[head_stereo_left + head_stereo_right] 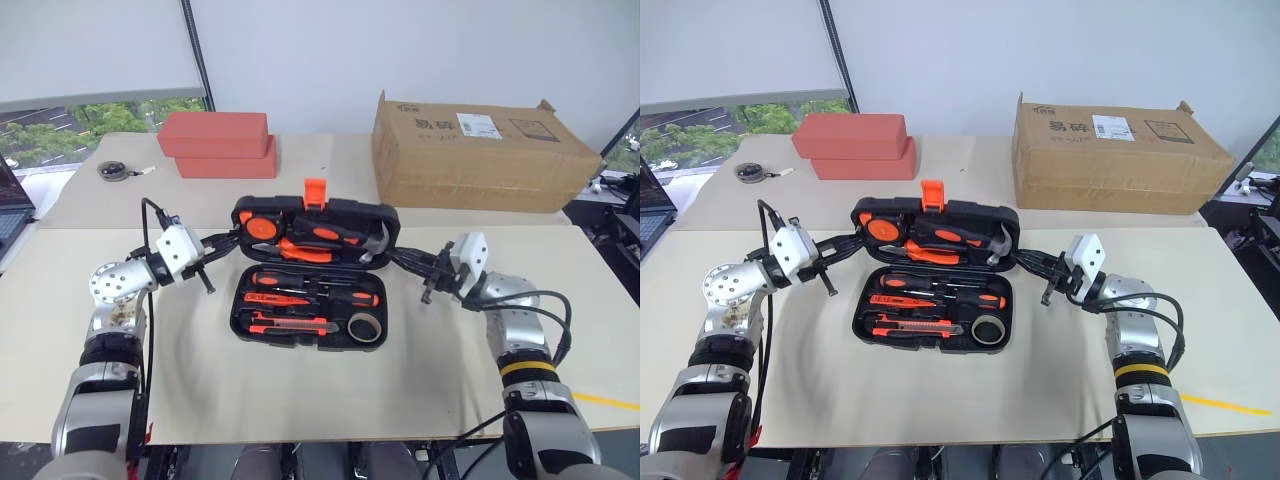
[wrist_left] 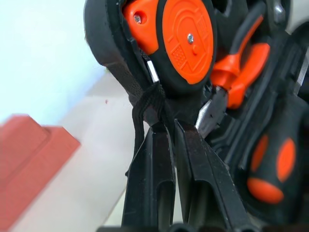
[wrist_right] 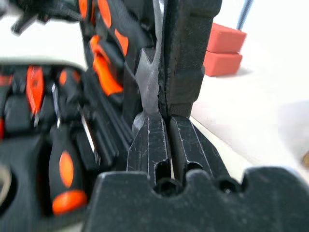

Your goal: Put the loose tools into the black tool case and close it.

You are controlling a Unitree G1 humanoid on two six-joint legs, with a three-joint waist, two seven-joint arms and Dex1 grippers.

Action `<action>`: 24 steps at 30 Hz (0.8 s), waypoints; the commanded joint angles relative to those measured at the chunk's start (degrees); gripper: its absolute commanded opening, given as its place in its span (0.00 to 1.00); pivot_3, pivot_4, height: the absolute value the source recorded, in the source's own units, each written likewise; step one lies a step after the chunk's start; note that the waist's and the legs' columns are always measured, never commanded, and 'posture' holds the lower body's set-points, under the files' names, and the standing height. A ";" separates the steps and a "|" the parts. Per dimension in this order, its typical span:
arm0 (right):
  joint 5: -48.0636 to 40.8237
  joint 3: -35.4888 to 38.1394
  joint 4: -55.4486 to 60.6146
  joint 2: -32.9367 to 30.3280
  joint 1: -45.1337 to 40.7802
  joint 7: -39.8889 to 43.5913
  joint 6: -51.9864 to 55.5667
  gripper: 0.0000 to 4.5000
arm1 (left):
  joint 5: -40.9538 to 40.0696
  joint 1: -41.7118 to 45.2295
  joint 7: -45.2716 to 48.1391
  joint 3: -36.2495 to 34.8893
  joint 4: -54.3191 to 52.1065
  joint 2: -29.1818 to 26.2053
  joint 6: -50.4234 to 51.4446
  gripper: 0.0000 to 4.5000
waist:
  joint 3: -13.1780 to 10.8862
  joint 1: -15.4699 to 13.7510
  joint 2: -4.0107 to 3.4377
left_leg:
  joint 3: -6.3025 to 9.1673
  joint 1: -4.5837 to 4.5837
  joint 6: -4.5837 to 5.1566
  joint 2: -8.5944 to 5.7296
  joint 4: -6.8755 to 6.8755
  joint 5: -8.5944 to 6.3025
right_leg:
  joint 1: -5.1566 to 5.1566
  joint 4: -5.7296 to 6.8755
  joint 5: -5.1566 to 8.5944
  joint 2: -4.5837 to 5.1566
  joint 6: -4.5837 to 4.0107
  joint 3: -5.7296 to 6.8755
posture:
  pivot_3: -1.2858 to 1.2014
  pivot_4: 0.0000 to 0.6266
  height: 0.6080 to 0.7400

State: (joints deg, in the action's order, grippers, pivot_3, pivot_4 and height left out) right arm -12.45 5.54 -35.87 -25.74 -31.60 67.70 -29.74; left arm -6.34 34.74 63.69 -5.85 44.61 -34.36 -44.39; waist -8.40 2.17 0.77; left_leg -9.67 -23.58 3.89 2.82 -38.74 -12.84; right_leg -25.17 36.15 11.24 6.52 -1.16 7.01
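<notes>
The black tool case (image 1: 243,308) lies open in the middle of the table, its lid (image 1: 340,210) raised to a steep tilt with the orange latch (image 1: 315,191) on top. In the base lie two screwdrivers (image 1: 300,282), a slim orange tester pen (image 1: 275,299), a utility knife (image 1: 290,326) and a tape ring (image 1: 365,328). My left gripper (image 1: 238,237) is shut on the lid's left rim (image 2: 145,104). On the opposite rim (image 3: 186,63) my right gripper (image 1: 395,255) pinches the lid, fingers shut.
Two stacked red boxes (image 1: 218,143) and a big cardboard box (image 1: 480,152) stand on the far table. A small dark disc (image 1: 113,171) lies at the far left, and a laptop edge (image 1: 10,205) shows beside it. Bare tabletop surrounds the case.
</notes>
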 commanded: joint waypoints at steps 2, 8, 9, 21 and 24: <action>4.21 -3.25 -3.28 -4.67 -0.76 3.31 -11.41 0.17 | 1.15 -1.81 2.90 3.33 -1.02 -3.02 -7.39 0.38 | 0.00 -0.32 0.00 | -0.01 0.06 0.06 -0.02 -0.01 -0.07 | 0.04 -0.02 0.00 0.07 0.02 -0.01 | 0.52 0.24 0.79; 0.90 -4.02 6.67 -13.84 7.97 7.78 0.43 0.61 | -12.32 -9.97 11.90 1.10 -13.21 -8.68 15.66 0.93 | 0.00 -1.26 0.00 | -0.02 0.00 0.15 0.05 -0.02 -0.02 | -0.06 0.00 0.05 0.10 -0.05 0.00 | 0.52 0.24 0.79; 0.36 -4.45 9.90 -16.11 10.37 9.27 3.65 0.70 | -15.37 -12.42 13.18 0.45 -16.96 -10.30 22.19 1.00 | -0.01 -1.35 -0.01 | 0.00 -0.08 0.06 0.05 -0.02 0.03 | -0.10 -0.01 0.06 0.10 -0.06 0.03 | 0.52 0.24 0.79; -11.51 -16.26 53.26 -20.78 23.16 5.27 47.83 0.73 | -18.98 -2.27 1.98 -1.45 -21.22 -5.85 46.14 1.00 | -0.07 -2.76 0.00 | 0.53 -0.08 0.22 0.04 -0.19 -0.37 | 0.03 -0.14 0.36 0.87 0.10 0.40 | 0.52 0.24 0.79; -8.28 -18.21 48.81 -13.22 17.77 -1.96 48.75 0.73 | -18.38 2.51 0.20 -0.50 -20.21 -2.18 47.53 1.00 | -0.11 -2.89 0.16 | 0.50 -0.04 0.23 0.02 -0.22 -0.37 | 0.02 -0.28 0.33 0.87 0.14 0.64 | 0.52 0.24 0.79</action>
State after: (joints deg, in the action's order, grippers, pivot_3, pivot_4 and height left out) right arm -22.53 -12.93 14.70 -42.25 -10.12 71.77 18.11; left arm -24.86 34.44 65.12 -7.12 24.70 -37.67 2.52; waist -8.51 -0.72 0.93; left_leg -9.18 -23.66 4.15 2.82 -38.97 -13.20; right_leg -25.16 35.86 11.51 7.38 -0.95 7.67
